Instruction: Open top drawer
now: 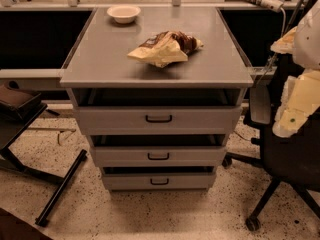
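The top drawer (pixel 157 118) is the widest of three grey drawers in a metal cabinet, directly under the cabinet top. It has a small black bracket handle (pixel 159 118) at its centre, and a dark gap shows above its front. My gripper (pixel 291 120), a cream and white piece at the end of my arm, hangs at the far right. It is higher than the top drawer, well to the right of it and clear of the handle, and it holds nothing that I can see.
On the cabinet top (pixel 100 59) lie a chip bag (pixel 165 48) and a white bowl (pixel 123 13). Two narrower drawers (pixel 158 156) sit below. A black office chair (pixel 285 154) stands at the right, behind my arm. A black stand (pixel 60 186) is at the left.
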Controlling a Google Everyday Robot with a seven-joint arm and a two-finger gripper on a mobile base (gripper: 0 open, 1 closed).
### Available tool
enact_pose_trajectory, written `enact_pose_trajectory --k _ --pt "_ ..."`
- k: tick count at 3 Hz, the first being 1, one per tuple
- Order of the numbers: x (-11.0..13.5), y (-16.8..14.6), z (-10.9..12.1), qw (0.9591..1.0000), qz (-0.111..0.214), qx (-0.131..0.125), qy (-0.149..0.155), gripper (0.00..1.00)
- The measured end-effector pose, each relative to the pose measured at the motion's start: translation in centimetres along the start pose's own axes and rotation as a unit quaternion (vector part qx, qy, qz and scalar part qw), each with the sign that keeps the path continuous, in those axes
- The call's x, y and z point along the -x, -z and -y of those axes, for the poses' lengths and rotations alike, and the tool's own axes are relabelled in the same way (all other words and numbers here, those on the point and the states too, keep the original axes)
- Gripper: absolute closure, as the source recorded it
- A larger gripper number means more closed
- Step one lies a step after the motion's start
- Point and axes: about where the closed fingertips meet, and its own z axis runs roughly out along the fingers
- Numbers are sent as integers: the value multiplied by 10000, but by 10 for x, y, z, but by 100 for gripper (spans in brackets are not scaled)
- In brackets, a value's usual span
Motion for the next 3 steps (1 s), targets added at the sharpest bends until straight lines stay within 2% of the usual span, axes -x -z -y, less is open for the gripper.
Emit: enact_pose_trajectory --k 1,2,3 --pt "3 -8 -3 10000 79 8 40 0" --pt "8 -45 -17 9987 463 180 103 0" --pt "24 -99 -30 9951 914 289 243 0"
